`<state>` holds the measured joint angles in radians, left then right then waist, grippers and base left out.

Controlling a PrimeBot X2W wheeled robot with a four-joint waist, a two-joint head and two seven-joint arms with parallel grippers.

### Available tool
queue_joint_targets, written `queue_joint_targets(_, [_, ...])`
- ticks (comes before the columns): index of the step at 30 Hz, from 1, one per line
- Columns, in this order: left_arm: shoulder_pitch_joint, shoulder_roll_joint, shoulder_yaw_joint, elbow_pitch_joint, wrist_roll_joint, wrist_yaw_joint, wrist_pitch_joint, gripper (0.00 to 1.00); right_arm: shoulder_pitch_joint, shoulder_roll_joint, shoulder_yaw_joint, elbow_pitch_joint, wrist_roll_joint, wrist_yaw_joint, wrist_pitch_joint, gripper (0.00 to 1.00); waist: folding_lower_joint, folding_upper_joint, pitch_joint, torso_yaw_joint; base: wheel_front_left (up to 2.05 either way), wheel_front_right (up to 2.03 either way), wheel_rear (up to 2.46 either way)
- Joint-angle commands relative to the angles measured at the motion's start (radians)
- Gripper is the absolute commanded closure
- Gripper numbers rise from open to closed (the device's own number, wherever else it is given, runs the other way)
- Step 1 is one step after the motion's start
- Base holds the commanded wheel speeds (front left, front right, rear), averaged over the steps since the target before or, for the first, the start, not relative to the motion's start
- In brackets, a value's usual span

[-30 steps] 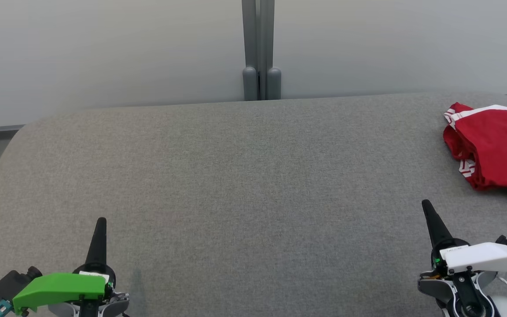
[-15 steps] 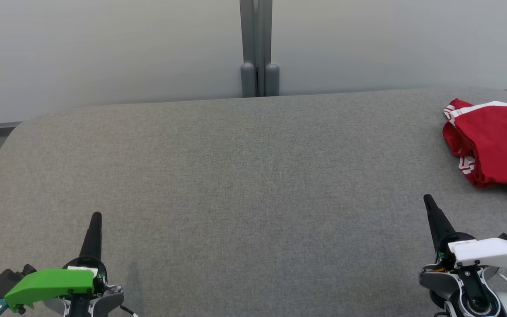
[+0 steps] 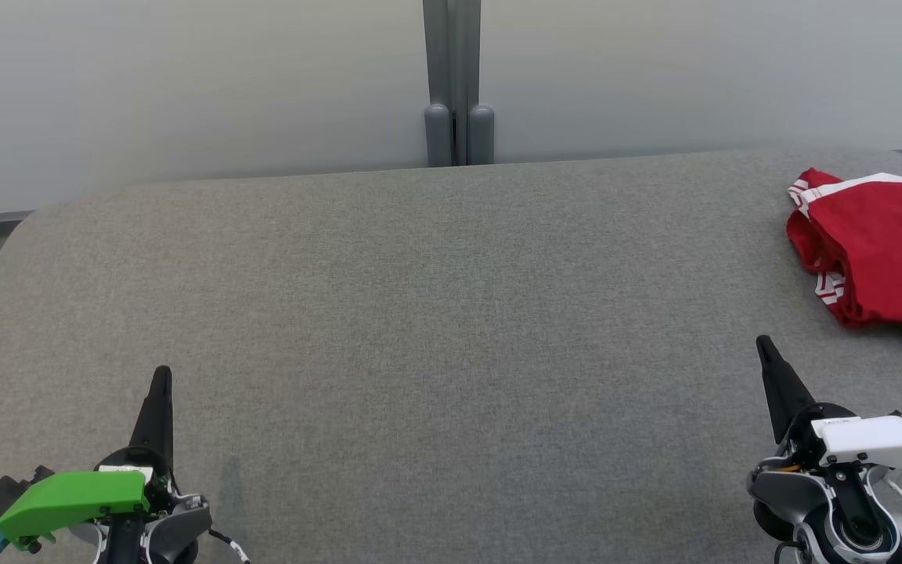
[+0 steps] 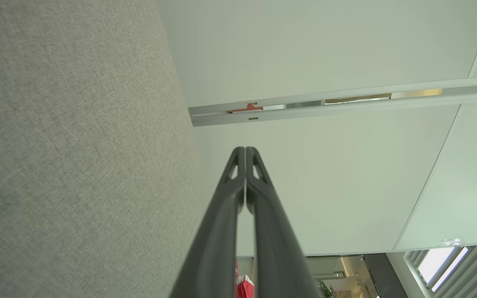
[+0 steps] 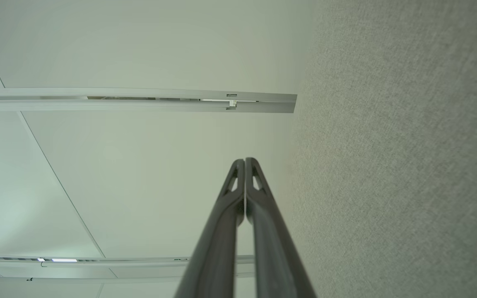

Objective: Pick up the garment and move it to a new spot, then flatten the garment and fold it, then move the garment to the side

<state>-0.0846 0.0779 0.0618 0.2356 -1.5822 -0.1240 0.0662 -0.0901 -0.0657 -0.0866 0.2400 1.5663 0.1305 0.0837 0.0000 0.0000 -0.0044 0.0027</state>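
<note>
Head view: the garment (image 3: 882, 251) lies bunched at the far right of the grey surface (image 3: 451, 329), close to its rounded far corner and well apart from both end effectors. It is red cloth with white trim. I judge it soft, light and limp: it should sag and drape once lifted, the layers may slide over each other, and it is in no way fragile. The white-trimmed edge at its far left, or the raised fold along its near side, looks like the best place to pinch, taking few layers so it can open out later. Its right part is cut off by the frame edge, so its full outline and what kind of garment it is cannot be told; how many layers are stacked is also hidden. The left end effector (image 3: 160, 374) sits low left, clenched and empty. The right end effector (image 3: 764, 343) sits low right, also clenched and empty, and is the nearer one to the garment

Left wrist view: the two fingers meet tip to tip with nothing between them, and the surface runs along the left. A sliver of red and white shows low between the fingers; it is probably the garment, but too small to be sure

Right wrist view: the fingers are pressed together, holding nothing, with the surface along the right
</note>
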Motion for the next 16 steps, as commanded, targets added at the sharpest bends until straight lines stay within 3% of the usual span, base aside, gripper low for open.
queue_joint_targets(1, [-0.022, 0.003, 0.006, 0.004, -0.023, -0.007, 0.006, 1.00, -0.017, 0.002, -0.005, 0.002, 0.019, 0.000, 0.007, 1.00, 0.0000, 0.0000, 0.001, 0.000, 0.00, 0.00, 0.00])
queue_joint_targets(16, [-0.029, -0.002, 0.020, 0.010, -0.061, -0.010, 0.022, 1.00, -0.021, 0.004, -0.014, 0.005, 0.060, 0.000, 0.021, 1.00, 0.0000, 0.0000, 0.008, -0.003, 0.00, 0.00, 0.00])
